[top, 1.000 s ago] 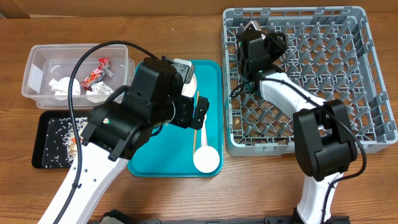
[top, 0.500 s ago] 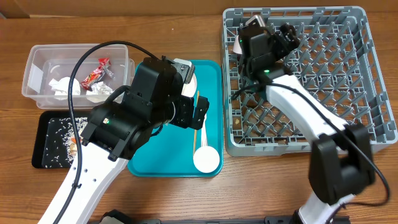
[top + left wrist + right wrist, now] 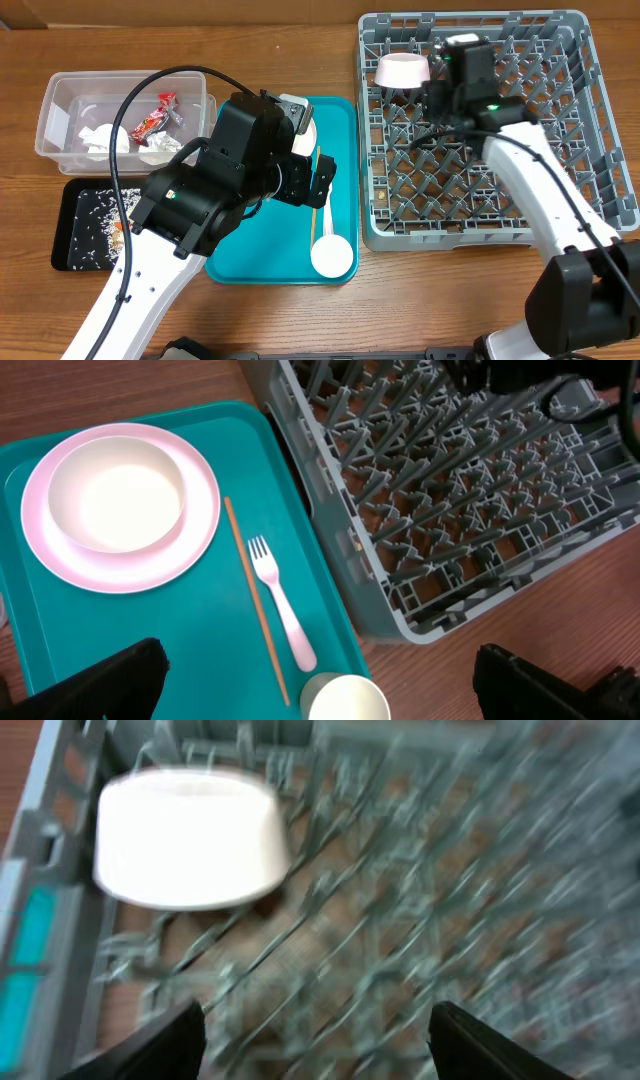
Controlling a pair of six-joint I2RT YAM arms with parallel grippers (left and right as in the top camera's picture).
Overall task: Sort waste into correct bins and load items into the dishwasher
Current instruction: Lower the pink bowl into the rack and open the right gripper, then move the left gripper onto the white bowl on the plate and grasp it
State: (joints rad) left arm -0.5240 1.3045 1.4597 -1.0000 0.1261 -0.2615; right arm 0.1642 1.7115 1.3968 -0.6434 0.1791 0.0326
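A white bowl [image 3: 403,70] [image 3: 190,838] lies upside down in the far left corner of the grey dish rack [image 3: 560,215] [image 3: 470,490]. Just right of the bowl, my right gripper [image 3: 434,93] [image 3: 318,1040] hovers open and holds nothing. My left gripper [image 3: 318,180] [image 3: 320,692] hangs open over the teal tray [image 3: 250,250], above the small white cup [image 3: 332,257] [image 3: 345,700]. The white fork [image 3: 280,605], the wooden chopstick [image 3: 255,615] and the pink plate [image 3: 195,535] with a smaller round dish on it also lie on the teal tray.
At the far left, a clear tub [image 3: 60,100] holds crumpled napkins [image 3: 100,138] and a red wrapper [image 3: 152,122]. In front of it a black tray [image 3: 70,255] carries scattered rice. The left arm hides most of the plate from overhead.
The right gripper let go of the bowl, which now rests upside down in the rack, and drew away. The left arm has not moved.
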